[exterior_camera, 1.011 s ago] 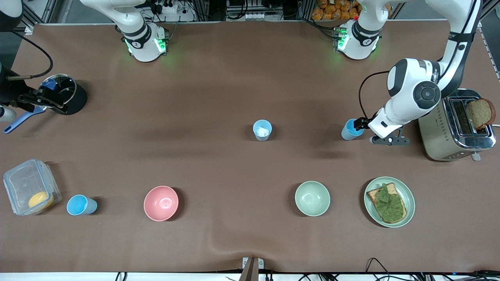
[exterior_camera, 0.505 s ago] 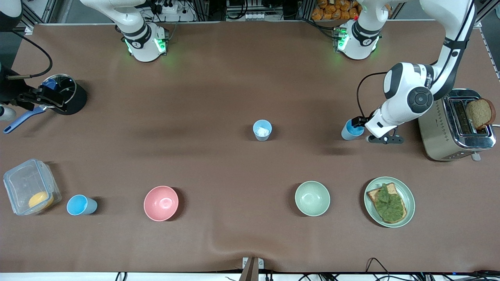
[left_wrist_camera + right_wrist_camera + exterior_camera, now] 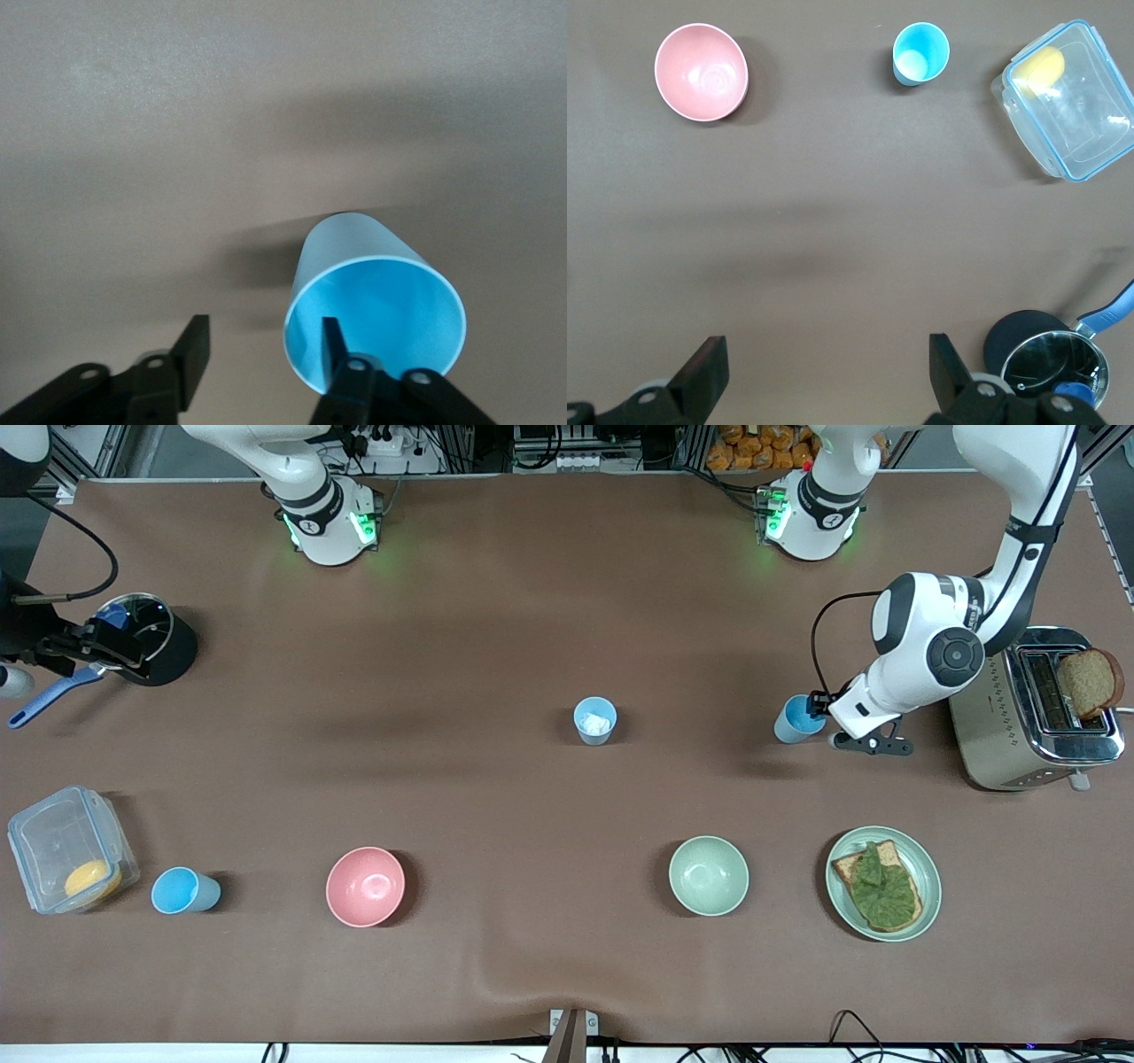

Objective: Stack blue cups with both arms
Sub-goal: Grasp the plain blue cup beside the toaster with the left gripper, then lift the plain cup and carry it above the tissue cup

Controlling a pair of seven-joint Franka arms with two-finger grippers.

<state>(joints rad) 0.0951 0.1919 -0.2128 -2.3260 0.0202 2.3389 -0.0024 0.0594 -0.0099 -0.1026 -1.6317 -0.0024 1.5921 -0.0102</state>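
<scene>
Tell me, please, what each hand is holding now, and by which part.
The left hand straddles the blue cup's rim wall, one finger inside, not visibly clamped. The right hand holds nothing.

Toaster (image 3: pixel 1032 722) crowds the left tool (image 3: pixel 819 713); table (image 3: pixel 496 646) centre lies open.

left gripper (image 3: pixel 257 350): your wrist view cuts its body off at the frame edge.
blue cup (image 3: pixel 376 305): one finger (image 3: pixel 330 345) covers part of its rim.
right gripper (image 3: pixel 824 376): you see only finger ends.
black pot (image 3: pixel 1045 359): cropped by the edge.
</scene>
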